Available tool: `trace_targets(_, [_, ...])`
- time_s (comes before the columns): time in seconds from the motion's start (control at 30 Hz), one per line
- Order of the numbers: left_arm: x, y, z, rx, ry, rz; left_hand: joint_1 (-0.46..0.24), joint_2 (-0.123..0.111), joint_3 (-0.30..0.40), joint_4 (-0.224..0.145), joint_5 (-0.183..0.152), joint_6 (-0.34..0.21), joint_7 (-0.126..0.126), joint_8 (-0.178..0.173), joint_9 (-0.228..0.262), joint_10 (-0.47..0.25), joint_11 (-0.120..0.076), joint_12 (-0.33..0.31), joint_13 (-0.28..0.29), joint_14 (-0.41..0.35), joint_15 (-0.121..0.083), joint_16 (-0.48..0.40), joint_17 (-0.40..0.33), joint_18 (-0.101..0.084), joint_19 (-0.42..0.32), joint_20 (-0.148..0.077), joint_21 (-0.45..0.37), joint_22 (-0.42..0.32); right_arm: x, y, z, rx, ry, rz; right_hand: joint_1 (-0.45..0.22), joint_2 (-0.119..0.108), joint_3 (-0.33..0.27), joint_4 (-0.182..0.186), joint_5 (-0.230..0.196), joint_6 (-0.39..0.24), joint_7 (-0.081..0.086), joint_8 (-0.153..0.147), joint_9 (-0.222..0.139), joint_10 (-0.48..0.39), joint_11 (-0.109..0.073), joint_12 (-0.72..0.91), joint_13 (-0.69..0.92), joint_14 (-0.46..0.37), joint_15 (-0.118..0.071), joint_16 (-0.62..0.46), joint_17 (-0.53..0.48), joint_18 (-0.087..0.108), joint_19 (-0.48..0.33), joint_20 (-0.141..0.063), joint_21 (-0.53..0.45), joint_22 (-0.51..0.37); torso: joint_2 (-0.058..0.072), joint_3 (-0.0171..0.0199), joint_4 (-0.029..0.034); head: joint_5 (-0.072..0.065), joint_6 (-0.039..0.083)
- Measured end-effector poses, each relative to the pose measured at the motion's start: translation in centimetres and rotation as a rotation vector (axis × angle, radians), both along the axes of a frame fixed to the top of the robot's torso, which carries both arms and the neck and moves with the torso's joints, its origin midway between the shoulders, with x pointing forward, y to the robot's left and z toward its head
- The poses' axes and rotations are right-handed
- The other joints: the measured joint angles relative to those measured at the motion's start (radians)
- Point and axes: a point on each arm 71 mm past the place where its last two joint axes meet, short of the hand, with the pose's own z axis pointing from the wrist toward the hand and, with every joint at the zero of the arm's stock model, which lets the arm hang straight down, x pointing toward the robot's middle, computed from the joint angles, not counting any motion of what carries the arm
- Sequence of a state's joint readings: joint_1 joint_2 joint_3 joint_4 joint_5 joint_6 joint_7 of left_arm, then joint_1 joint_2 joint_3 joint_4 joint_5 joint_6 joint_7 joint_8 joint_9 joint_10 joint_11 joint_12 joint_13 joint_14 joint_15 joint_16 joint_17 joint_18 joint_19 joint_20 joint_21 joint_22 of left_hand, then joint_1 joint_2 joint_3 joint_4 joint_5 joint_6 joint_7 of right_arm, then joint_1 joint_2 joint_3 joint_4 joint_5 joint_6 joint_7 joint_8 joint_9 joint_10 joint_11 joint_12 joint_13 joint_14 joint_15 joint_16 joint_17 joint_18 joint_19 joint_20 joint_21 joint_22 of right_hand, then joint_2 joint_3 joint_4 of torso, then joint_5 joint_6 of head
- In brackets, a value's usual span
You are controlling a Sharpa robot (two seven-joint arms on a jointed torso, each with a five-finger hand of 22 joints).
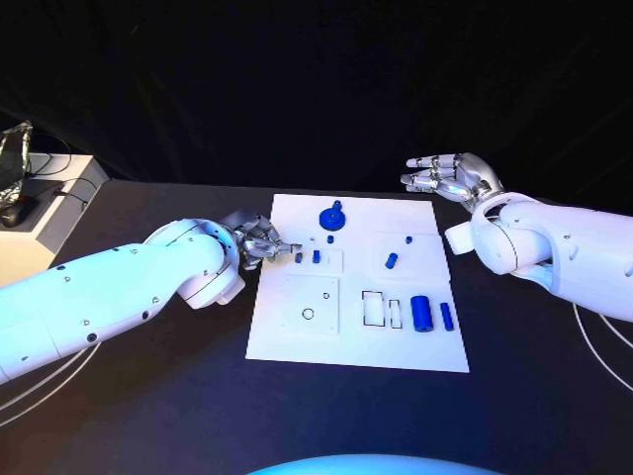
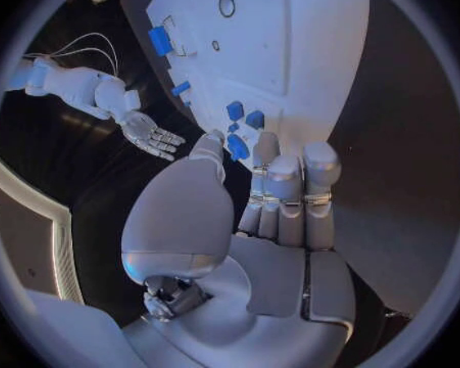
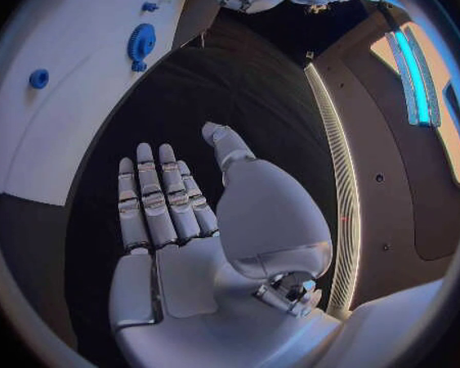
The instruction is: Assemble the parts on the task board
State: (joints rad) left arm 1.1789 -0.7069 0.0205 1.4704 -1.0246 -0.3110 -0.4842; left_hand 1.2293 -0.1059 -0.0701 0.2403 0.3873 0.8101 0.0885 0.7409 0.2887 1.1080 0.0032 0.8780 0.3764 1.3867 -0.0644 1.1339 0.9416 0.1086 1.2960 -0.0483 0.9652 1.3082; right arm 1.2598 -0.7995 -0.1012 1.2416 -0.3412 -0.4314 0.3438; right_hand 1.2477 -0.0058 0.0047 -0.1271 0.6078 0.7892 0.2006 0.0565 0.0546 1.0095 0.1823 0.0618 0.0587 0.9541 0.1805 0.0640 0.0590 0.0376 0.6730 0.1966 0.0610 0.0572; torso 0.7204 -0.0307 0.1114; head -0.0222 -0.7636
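The white task board [image 1: 359, 341] lies mid-table. On it sit a blue gear [image 1: 332, 216], small blue pegs [image 1: 316, 255] [image 1: 391, 260] and two blue cylinders [image 1: 420, 313] beside empty slots [image 1: 374, 309]. My left hand [image 1: 260, 242] hovers at the board's left edge; in the left wrist view its thumb and fingers are part open and empty above the board [image 2: 291, 49], over small blue pegs [image 2: 234, 110]. My right hand [image 1: 452, 178] hovers off the board's far right corner, fingers spread and palm empty [image 3: 173, 213].
A pale box [image 1: 32, 223] with cables and gear stands at the table's far left. White cables [image 1: 609, 341] loop on the table under my right arm. Black tabletop lies in front of the board.
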Motion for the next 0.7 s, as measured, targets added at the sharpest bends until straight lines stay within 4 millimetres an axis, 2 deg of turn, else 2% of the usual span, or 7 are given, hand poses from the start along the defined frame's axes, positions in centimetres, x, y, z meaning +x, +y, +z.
trace_targets(0.17, [0.2,-0.3,-0.4,0.009,0.005,0.004,-0.002,0.003,0.0,0.0,0.0,-0.003,-0.003,0.0,0.008,0.0,0.0,0.008,0.004,0.004,0.003,0.006,0.008,0.0,0.0,0.0,0.007,0.0,0.0,0.0,0.0,0.0,0.001,0.001,0.0,0.0,0.0,0.0,0.0,0.0,0.0,0.0,0.0,0.0,0.0,0.0,0.0,0.0,0.0,0.0,0.0,0.0,0.0,0.0,0.0,0.0,0.001,0.001,-0.0002,-0.001,0.0])
trace_targets(0.7, [0.8,-0.9,-1.9,0.053,0.054,0.008,-0.006,0.006,-0.007,0.001,0.0,0.003,-0.01,0.008,0.021,0.002,-0.002,0.012,0.01,0.006,0.002,0.012,0.018,0.0,0.004,0.004,0.016,0.0,0.0,0.2,0.0,0.0,0.0,0.003,0.0,0.0,0.0,0.0,0.0,0.0,0.0,0.0,0.0,0.0,0.0,0.0,0.0,0.0,0.0,0.0,0.0,0.0,0.0,0.0,0.0,0.0,0.001,0.0003,0.0,-0.005,-0.001])
